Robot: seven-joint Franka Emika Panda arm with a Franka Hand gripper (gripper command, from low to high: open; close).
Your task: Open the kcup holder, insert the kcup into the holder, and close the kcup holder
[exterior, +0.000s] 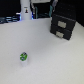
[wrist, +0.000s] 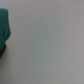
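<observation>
The kcup [exterior: 23, 57], a tiny white cup with a green top, stands on the pale table toward the exterior view's lower left. The kcup holder [exterior: 62, 24], a black boxy unit with two stacked fronts that each have a pale slot, sits at the exterior view's upper right with both fronts flush. A good stretch of table separates the two. I cannot make out my gripper's fingers in either view. The wrist view shows mostly pale surface, with a blurred teal-green shape [wrist: 4, 27] at one edge that I cannot identify.
A tall white post [exterior: 25, 11] stands at the back of the table in the exterior view. Beside it are white arm parts [exterior: 42, 6] and dark clutter. The pale tabletop [exterior: 50, 60] spreads wide around the kcup.
</observation>
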